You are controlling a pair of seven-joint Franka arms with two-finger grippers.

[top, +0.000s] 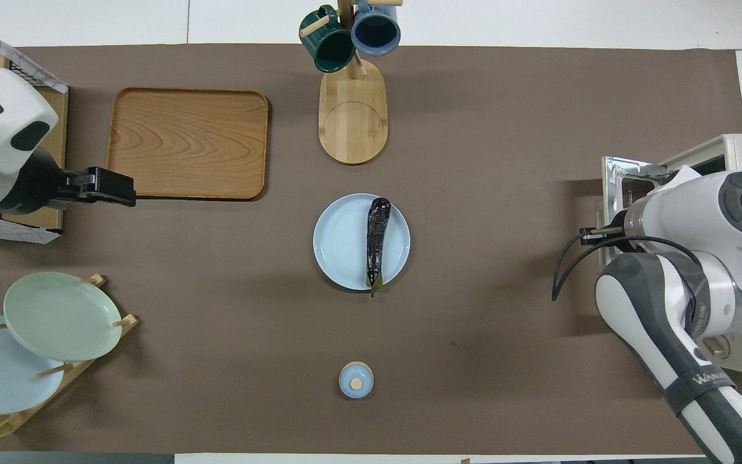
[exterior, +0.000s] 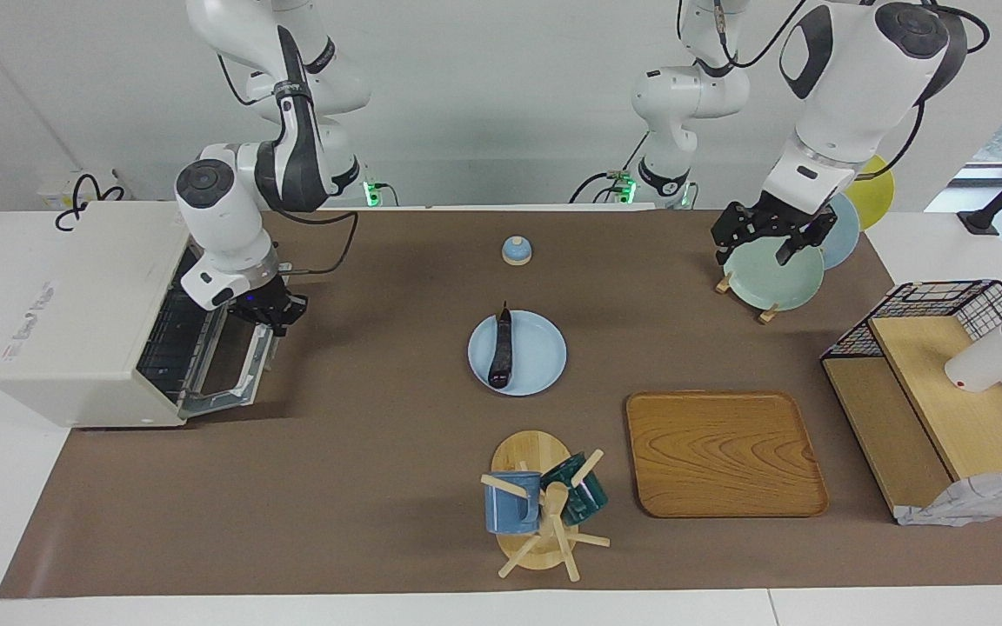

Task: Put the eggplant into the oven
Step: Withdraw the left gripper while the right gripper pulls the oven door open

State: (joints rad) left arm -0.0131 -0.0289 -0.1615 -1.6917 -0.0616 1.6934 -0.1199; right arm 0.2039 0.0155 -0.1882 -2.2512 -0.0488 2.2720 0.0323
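The eggplant [exterior: 500,350] is long and dark purple-black. It lies on a light blue plate [exterior: 544,356] in the middle of the table, and also shows in the overhead view [top: 375,241]. The white oven [exterior: 83,313] stands at the right arm's end of the table with its door [exterior: 227,365] open; it also shows in the overhead view [top: 741,151]. My right gripper [exterior: 273,313] is at the outer edge of the open door. My left gripper [exterior: 755,252] is open and empty, up over the table by the wooden tray's near edge.
A wooden tray [exterior: 723,452] and a mug tree with two mugs [exterior: 544,504] stand farther from the robots than the plate. A small blue lidded pot [exterior: 517,250] is nearer to the robots. A wire-and-wood rack [exterior: 945,391] stands at the left arm's end.
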